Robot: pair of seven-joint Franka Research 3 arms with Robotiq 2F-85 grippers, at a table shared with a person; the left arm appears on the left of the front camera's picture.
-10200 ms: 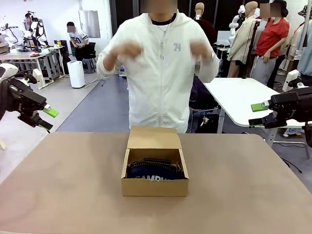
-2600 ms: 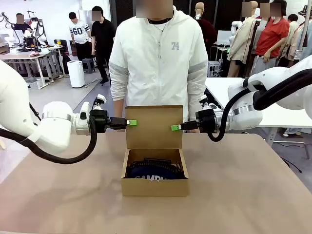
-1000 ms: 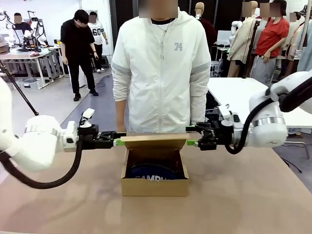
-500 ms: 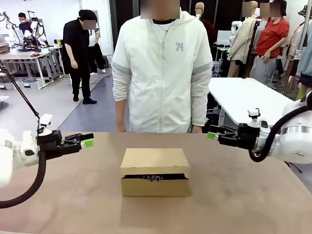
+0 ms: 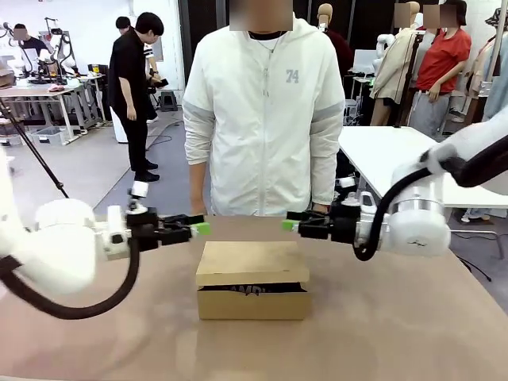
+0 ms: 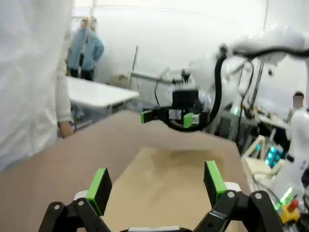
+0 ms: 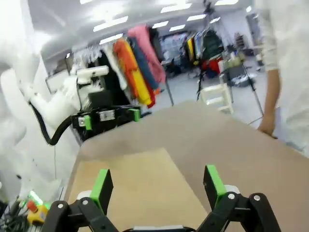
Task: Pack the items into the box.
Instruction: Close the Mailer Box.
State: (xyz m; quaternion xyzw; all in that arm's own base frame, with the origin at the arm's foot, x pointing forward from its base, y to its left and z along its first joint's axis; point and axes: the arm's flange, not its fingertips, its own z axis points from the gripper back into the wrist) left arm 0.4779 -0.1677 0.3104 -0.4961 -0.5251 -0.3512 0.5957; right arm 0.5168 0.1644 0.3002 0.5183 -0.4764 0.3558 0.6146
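End effectors (image 5: pixel 200 228) (image 5: pixel 287 225) flanking crosswise box (image 5: pixel 252 278).

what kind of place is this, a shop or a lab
Most likely a robotics lab or workshop. Beyond the table with the cardboard box, another robot rig stands on a far bench, and a clothes rack hangs in the background.

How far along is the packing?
Mostly done: the box has its lid folded down, with a dark gap at the front edge, so it isn't fully seated. In hand: nothing; left gripper and right gripper hover open above the lid's back corners. Left: pressing the lid shut.
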